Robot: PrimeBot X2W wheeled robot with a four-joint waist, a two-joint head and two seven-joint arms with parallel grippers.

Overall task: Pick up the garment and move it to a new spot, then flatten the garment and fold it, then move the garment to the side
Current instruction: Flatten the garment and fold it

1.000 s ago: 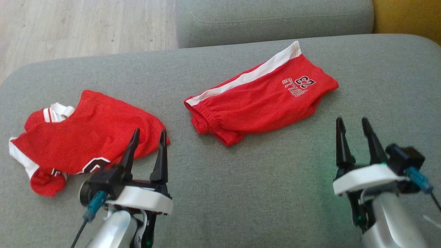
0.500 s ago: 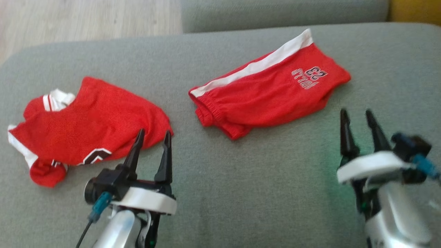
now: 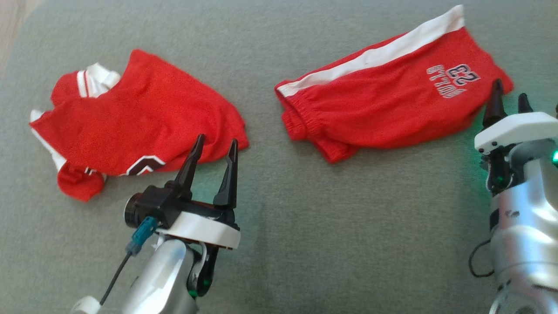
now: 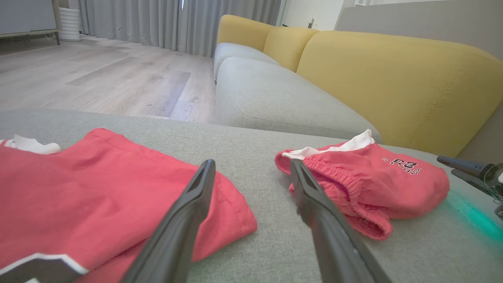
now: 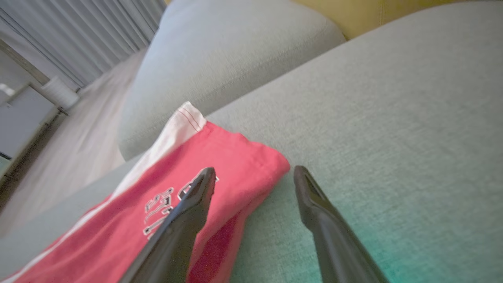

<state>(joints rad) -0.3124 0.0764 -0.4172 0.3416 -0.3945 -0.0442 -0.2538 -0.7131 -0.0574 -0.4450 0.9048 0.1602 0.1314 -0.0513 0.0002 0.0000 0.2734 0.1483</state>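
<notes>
A red jersey (image 3: 139, 117) lies crumpled at the left of the grey cushion (image 3: 331, 226), its white-trimmed collar at the far left and a black-and-white printed patch showing at its near edge. In the left wrist view the jersey (image 4: 98, 188) covers the lower left, with one corner ending between the two dark fingers.

The left claw (image 3: 217, 140) hangs just at that near right corner of the jersey, its fingers spread and nothing between them. The left finger's tip overlaps the red cloth in the head view; the right finger's tip overlaps its edge. Whether either tip touches the fabric cannot be told.

Further right, well apart from the jersey, the red shorts (image 3: 383, 104) lie flat. The elastic waistband points toward the middle of the cushion, a white stripe runs along the far edge, and the lettering with "23" sits near the right end.

The right claw (image 3: 509, 90) stands at that right end, fingers spread and empty. In its own wrist view the claw (image 5: 253, 171) straddles the corner of the shorts (image 5: 157, 204), with one finger over the printed lettering and the other over plain cushion.
</notes>
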